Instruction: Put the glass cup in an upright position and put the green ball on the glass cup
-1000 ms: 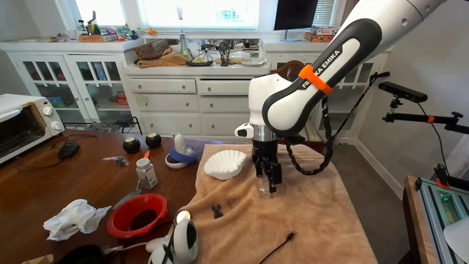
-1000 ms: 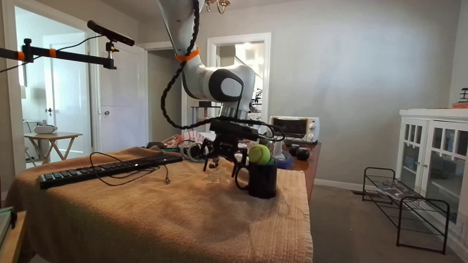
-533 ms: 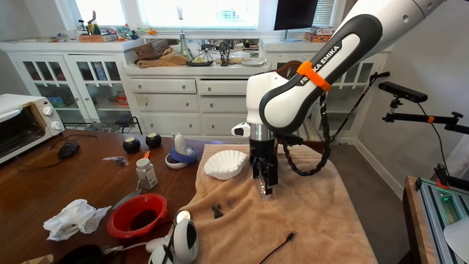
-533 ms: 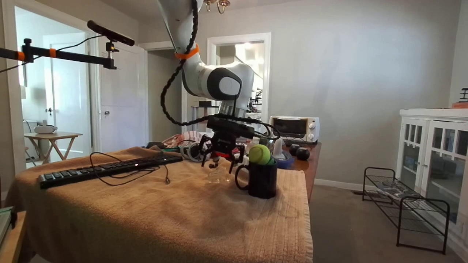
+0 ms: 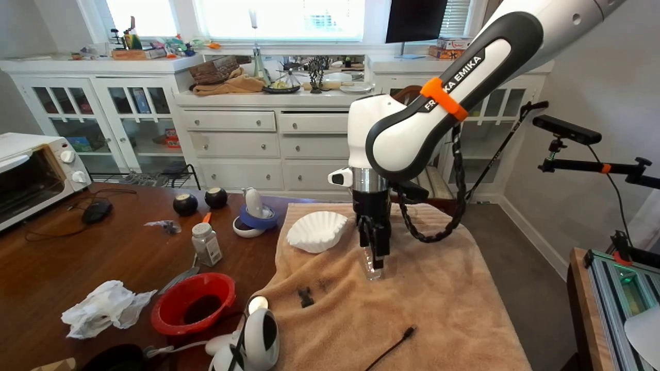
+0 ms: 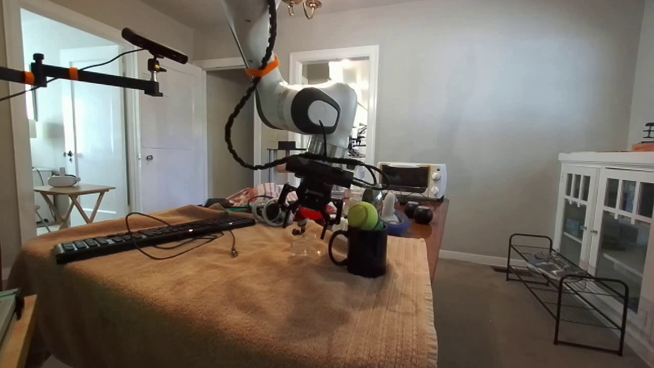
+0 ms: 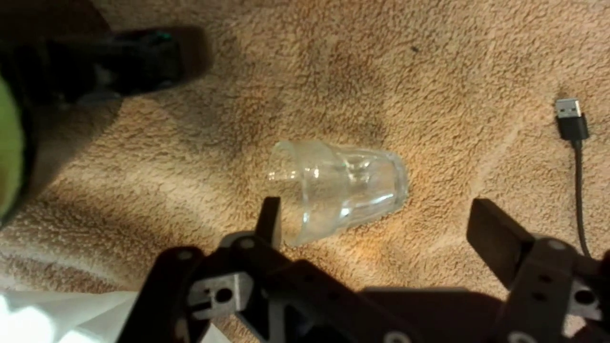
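Observation:
The clear glass cup [image 7: 350, 186] lies on its side on the tan towel in the wrist view, mouth to the left and base to the right. It shows faintly in both exterior views [image 5: 372, 269] [image 6: 305, 246]. My gripper [image 7: 376, 221] is open, its fingers wide apart near the cup's near side, with nothing held; it is also over the cup in both exterior views [image 5: 372, 256] [image 6: 304, 230]. The green ball [image 6: 363, 215] rests in the mouth of a black mug [image 6: 372, 255]. Part of the ball [image 7: 8, 143] shows at the wrist view's left edge.
The black mug stands close beside the gripper, its handle towards the cup. A white fluted bowl [image 5: 317, 232] is near the gripper. A keyboard [image 6: 153, 239], a USB cable [image 7: 578, 186] and a small dark object [image 5: 305, 297] lie on the towel [image 5: 438, 309].
My gripper has risen a little and turned slightly above the cup. Its fingers stay open. The glass cup, the green ball and the mug have not visibly moved.

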Controlling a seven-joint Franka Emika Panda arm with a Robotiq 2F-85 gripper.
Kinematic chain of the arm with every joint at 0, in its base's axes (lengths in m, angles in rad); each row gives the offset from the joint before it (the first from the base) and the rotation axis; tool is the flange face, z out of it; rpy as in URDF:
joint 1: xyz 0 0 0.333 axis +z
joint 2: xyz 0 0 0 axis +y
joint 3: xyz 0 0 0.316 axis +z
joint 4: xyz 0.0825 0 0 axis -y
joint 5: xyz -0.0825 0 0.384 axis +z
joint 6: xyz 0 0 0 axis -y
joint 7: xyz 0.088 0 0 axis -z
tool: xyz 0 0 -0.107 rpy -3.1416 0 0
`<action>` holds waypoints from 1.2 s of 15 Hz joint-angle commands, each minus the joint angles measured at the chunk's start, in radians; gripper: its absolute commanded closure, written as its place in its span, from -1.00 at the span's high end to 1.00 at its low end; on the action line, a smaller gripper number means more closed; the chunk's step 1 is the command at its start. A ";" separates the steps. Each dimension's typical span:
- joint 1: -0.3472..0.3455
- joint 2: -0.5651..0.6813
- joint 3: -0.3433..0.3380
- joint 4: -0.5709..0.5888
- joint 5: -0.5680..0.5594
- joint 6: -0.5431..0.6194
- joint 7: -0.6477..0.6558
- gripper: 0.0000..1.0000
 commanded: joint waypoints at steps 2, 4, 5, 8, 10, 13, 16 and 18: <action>-0.021 -0.017 0.010 0.004 0.047 -0.161 0.032 0.99; -0.024 -0.014 0.007 0.010 0.063 -0.206 0.034 1.00; -0.024 -0.014 0.006 0.012 0.070 -0.219 0.035 0.97; -0.024 -0.016 0.005 0.012 0.083 -0.236 0.034 0.83; -0.020 -0.016 0.006 0.014 0.081 -0.226 0.024 0.93; -0.015 -0.010 0.012 0.025 0.079 -0.230 0.023 0.96; -0.009 -0.007 0.024 0.035 0.082 -0.243 0.019 1.00; -0.003 -0.006 0.032 0.041 0.081 -0.251 0.016 0.99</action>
